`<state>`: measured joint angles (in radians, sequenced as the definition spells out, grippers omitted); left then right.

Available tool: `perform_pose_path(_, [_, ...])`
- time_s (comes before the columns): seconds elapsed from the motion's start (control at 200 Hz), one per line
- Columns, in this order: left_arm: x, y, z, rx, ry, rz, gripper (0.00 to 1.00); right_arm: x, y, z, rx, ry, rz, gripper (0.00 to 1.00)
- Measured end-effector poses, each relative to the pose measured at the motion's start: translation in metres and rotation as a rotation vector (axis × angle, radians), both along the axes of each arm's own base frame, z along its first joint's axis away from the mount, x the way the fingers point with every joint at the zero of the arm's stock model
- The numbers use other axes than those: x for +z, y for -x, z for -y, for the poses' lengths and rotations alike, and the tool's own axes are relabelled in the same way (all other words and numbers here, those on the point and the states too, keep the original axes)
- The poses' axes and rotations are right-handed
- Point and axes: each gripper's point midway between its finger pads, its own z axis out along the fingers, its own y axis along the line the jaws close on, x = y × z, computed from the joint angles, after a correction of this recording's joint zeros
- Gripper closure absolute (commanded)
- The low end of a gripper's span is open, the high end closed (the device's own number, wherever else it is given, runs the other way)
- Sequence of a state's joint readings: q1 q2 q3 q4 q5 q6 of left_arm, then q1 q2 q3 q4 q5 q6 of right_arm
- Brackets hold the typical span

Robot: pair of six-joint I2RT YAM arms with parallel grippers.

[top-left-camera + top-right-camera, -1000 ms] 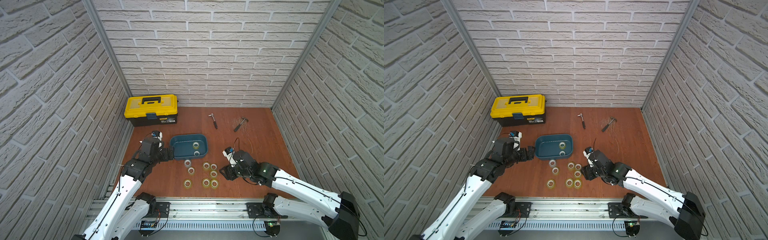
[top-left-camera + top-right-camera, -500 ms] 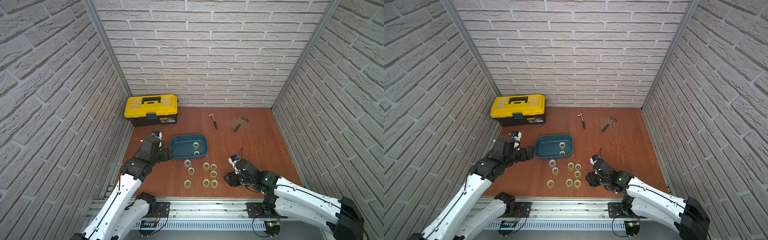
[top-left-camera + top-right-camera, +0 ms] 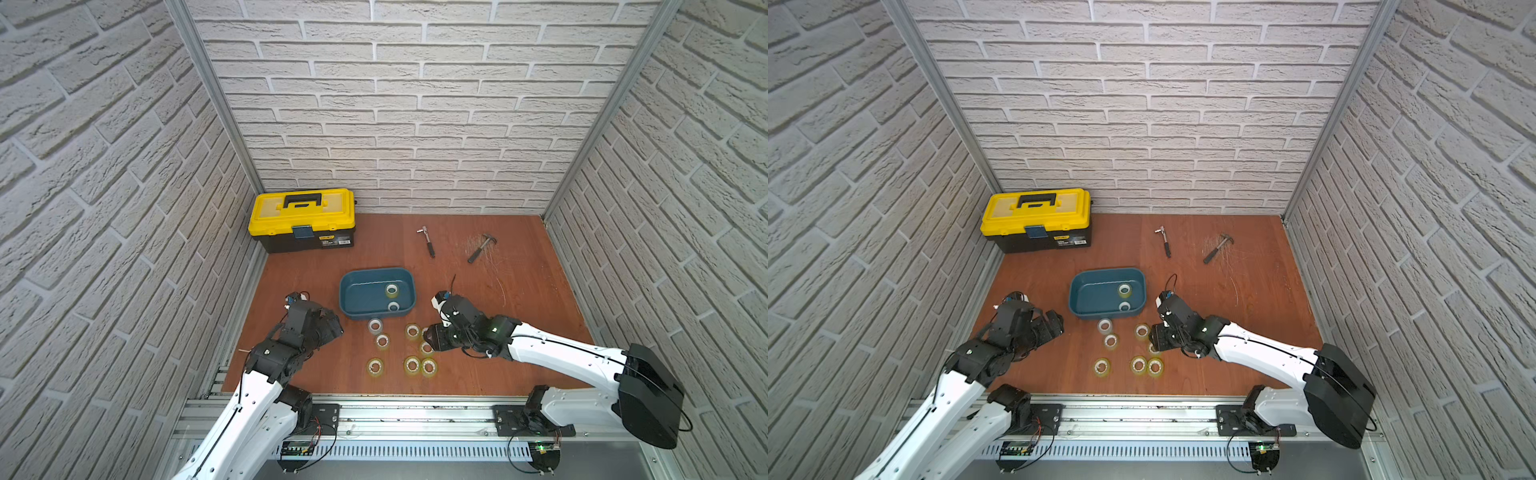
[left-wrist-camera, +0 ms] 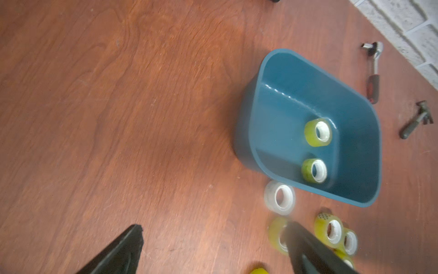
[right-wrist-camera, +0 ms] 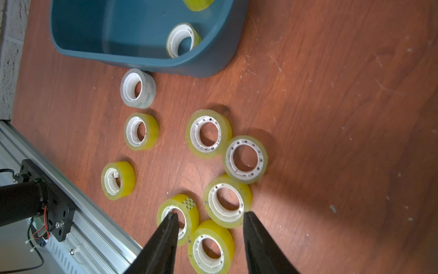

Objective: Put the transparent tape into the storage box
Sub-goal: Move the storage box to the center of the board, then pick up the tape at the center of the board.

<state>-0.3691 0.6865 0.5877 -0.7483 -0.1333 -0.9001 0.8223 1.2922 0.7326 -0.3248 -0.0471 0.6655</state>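
- The storage box sits open side up about the middle of the bench.
- Two rolls of transparent tape lie flat inside it toward its right end. One roll is by the far side and the other roll is against the near wall.
- Eight more rolls lie flat on the bench between the box and the near edge. A clear roll is just beside the box's near wall, and seven yellowish rolls are clustered closer to the edge, several of them touching.
- The right gripper is low over the right part of that cluster. Its fingers are apart and clamp nothing.
- In the right wrist view one yellowish roll lies just ahead of the tips; I cannot tell whether a tip touches it.
- The left gripper hangs over bare bench left of the box, its fingers wide apart and empty.
- A closed yellow-lidded toolbox stands in the far left corner.
- A ratchet and a hammer lie near the far edge, well apart from the box.
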Motion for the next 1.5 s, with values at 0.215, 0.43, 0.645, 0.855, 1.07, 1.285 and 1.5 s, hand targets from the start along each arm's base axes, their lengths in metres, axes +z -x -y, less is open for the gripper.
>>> perform_pose_path(0.215, [-0.027,-0.026,0.034,-0.073,0.058,-0.078,0.02,-0.001,-0.006,-0.005,0.008,0.022,-0.006,0.56])
perform_pose_path(0.43, [-0.037,-0.048,0.061,-0.136,0.083,-0.058,0.02,-0.001,-0.007,-0.001,0.008,0.050,0.001,0.58])
perform_pose_path(0.645, [-0.043,-0.067,0.077,-0.168,0.089,-0.020,0.02,0.004,-0.003,0.009,0.006,0.075,0.013,0.58])
perform_pose_path(0.855, [-0.037,-0.093,0.096,-0.188,0.104,0.024,0.02,0.021,-0.002,0.016,-0.001,0.066,0.058,0.58])
perform_pose_path(1.07, [-0.027,-0.123,0.130,-0.244,0.116,0.070,0.02,0.025,0.002,0.026,-0.010,0.078,0.072,0.58])
perform_pose_path(1.285, [-0.009,-0.135,0.133,-0.236,0.075,0.102,0.02,0.022,0.011,0.042,-0.026,0.107,0.076,0.57])
perform_pose_path(1.5, [0.045,-0.113,0.093,-0.213,-0.050,0.166,0.02,0.011,0.017,0.050,-0.028,0.133,0.058,0.56])
